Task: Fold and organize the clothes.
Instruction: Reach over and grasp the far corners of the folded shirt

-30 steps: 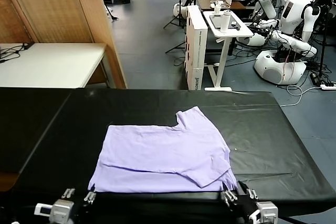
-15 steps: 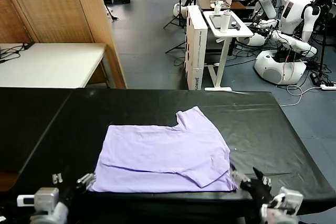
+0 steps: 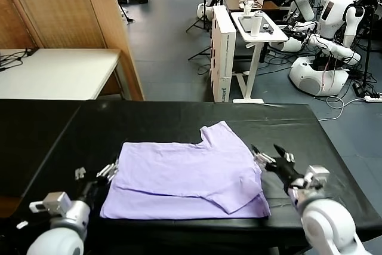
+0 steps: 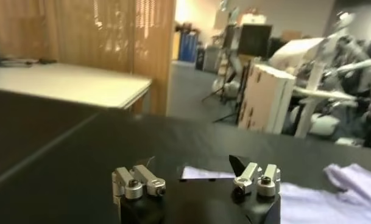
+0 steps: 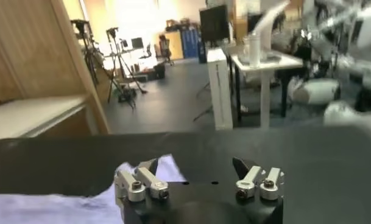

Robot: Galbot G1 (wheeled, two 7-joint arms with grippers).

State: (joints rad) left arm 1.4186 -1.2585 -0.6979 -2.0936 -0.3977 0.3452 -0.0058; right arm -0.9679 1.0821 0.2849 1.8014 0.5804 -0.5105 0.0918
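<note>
The clothes are one lavender T-shirt [image 3: 185, 177], lying partly folded on the black table [image 3: 179, 117], with a sleeve flap sticking out toward the far side. My left gripper [image 3: 95, 171] hovers open at the shirt's left edge with nothing between its fingers. My right gripper [image 3: 267, 152] hovers open at the shirt's right edge, also holding nothing. In the left wrist view the left gripper [image 4: 191, 163] is wide open with the shirt [image 4: 356, 176] beyond it. The right wrist view shows the right gripper [image 5: 195, 165] open, with a corner of the shirt [image 5: 51, 204] beside one finger.
Beyond the table stand a wooden folding screen [image 3: 71, 28], a white side table [image 3: 54, 73], a white stand with a bottle [image 3: 256, 25] and several white robots [image 3: 334, 22]. Bare black tabletop lies on both sides of the shirt.
Both grippers have moved from the table's front edge up along the shirt's sides, the left to its left edge and the right to its right edge. The shirt has not moved.
</note>
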